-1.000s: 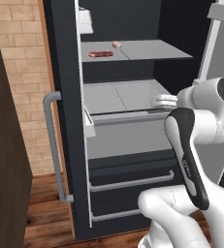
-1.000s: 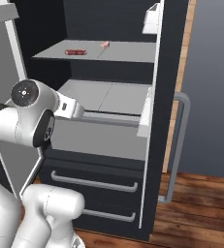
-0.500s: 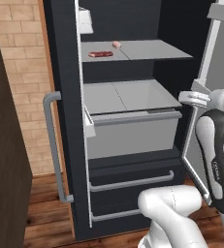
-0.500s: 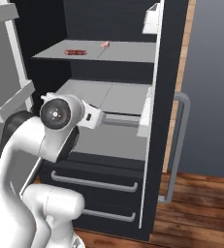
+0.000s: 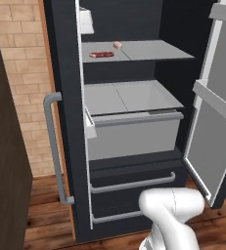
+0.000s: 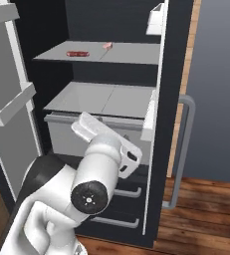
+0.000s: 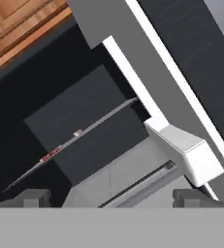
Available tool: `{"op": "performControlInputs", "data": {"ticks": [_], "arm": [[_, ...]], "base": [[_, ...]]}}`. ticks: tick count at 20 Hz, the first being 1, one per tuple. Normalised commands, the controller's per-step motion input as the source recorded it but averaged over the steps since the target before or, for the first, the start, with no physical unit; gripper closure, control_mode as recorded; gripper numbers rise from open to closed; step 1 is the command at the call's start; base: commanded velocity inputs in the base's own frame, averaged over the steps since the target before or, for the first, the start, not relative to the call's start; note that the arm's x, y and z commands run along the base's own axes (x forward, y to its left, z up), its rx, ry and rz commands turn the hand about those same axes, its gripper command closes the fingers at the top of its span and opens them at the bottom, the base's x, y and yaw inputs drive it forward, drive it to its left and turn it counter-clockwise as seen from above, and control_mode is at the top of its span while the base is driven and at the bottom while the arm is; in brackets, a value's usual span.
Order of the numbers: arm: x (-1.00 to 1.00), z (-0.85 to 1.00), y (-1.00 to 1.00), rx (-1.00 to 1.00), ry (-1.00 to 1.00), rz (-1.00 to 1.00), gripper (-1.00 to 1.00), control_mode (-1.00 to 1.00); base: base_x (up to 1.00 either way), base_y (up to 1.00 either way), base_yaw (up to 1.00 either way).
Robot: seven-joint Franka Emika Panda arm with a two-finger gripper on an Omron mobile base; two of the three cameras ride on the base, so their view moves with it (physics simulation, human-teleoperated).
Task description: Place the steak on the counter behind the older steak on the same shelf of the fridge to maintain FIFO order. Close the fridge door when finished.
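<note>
The pale pink steak (image 5: 118, 45) lies on the fridge's upper shelf (image 5: 151, 50), behind the dark red older steak (image 5: 101, 54). The right base view shows the same pair, the steak (image 6: 107, 46) further back than the older steak (image 6: 77, 53). In the hand view the shelf (image 7: 104, 117) appears edge-on, with the older steak (image 7: 50, 155) and the steak (image 7: 77, 132) on it. My gripper (image 7: 112, 197) is open, holds nothing and is well short of the fridge (image 5: 63, 73). The counter is out of view.
The fridge's right door (image 5: 217, 122) hangs wide open, seen as the grey panel (image 6: 9, 104) at the right. The other door, with a grey bar handle (image 5: 53, 146), carries white bins (image 6: 156, 20). My folded arm (image 6: 94, 189) sits low before the grey bin (image 5: 134, 139) and drawers (image 5: 134, 183).
My arm has pulled back from the fridge's middle shelf and folded down low, swinging toward the open right door. Both steaks stay where they were.
</note>
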Motion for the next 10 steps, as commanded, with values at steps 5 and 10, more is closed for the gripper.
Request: {"op": "performControlInputs", "data": {"ticks": [5, 10], "arm": [[-0.02, -0.14, -1.00, 0.33, -0.03, -0.20, -1.00, -1.00], [0.19, -0.32, -1.00, 0.26, 0.00, -0.09, -1.00, -1.00]], "base": [[0.00, 0.00, 0.00], [0.00, 0.00, 0.00]]}}
